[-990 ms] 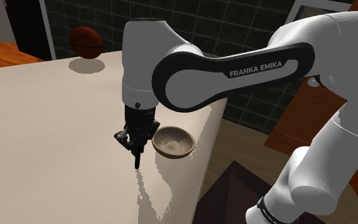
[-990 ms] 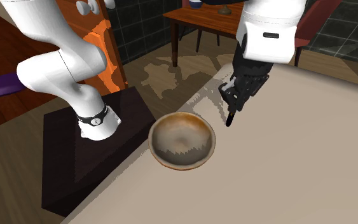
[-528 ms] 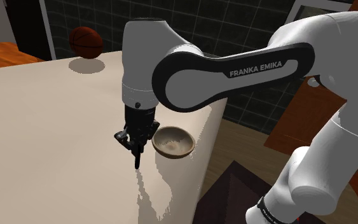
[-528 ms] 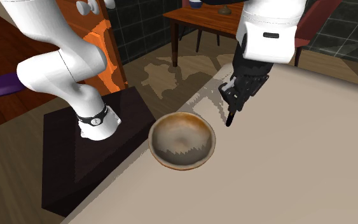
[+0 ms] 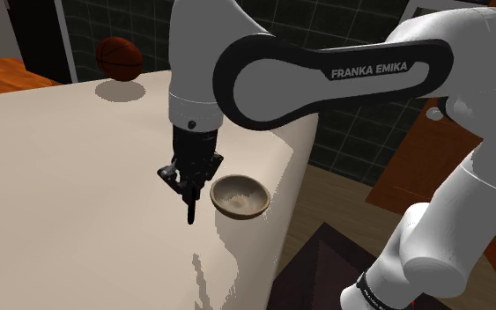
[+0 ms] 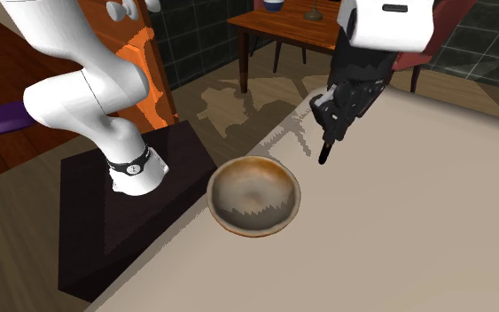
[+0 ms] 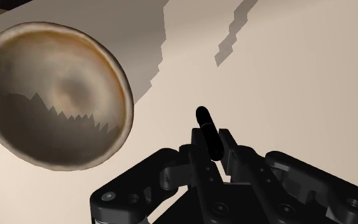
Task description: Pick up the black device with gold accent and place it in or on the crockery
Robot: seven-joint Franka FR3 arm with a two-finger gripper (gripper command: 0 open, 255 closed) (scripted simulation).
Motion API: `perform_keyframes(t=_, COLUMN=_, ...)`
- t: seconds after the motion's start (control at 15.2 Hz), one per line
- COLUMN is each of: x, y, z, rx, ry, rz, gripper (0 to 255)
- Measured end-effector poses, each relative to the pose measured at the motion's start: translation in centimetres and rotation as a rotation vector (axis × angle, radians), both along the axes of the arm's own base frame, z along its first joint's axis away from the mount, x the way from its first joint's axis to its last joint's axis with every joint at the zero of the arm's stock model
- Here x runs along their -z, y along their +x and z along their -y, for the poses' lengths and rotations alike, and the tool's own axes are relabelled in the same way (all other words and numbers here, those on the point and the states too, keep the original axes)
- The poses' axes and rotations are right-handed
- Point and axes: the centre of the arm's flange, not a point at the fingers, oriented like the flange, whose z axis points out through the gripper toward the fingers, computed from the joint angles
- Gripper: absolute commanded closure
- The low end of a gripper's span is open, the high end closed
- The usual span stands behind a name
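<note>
Up comes the arm: the gripper (image 5: 187,187) sits higher over the pale table (image 5: 61,194) than a second ago, and the slim black device (image 5: 190,214) rides up with it. The jaws are narrow, pinched on the device's upper end, with its tip hanging below them. No gold shows on it from here. The brown bowl (image 5: 239,195) rests just beside the jaws, near the table's edge, apart from the device. The wrist view offers the bowl's mottled inside; the shoulder view adds a basketball (image 5: 118,57) far beyond the jaws; the second exterior view brings in the dark stand (image 6: 88,239).
</note>
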Motion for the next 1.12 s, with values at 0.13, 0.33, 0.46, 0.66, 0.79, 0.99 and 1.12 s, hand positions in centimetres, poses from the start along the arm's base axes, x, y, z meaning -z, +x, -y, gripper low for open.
perform_keyframes(t=0.13, x=-1.0, y=0.0, z=0.0, rx=0.0, ry=0.0, rz=0.0, gripper=255)
perform_keyframes(t=0.33, x=-2.8, y=-0.1, z=0.0, rx=0.0, ry=0.0, rz=0.0, gripper=255)
perform_keyframes(t=0.46, x=-3.8, y=0.0, z=0.1, rx=0.0, ry=0.0, rz=0.0, gripper=255)
perform_keyframes(t=0.66, x=-5.4, y=-0.1, z=0.0, rx=0.0, ry=0.0, rz=0.0, gripper=255)
perform_keyframes(t=0.79, x=-6.4, y=0.0, z=0.0, rx=0.0, ry=0.0, rz=0.0, gripper=255)
perform_keyframes(t=0.99, x=-7.9, y=0.0, z=0.0, rx=0.0, ry=0.0, rz=0.0, gripper=255)
perform_keyframes(t=1.12, x=-8.6, y=0.1, z=1.6, rx=0.001, ry=-0.001, rz=0.0, gripper=255)
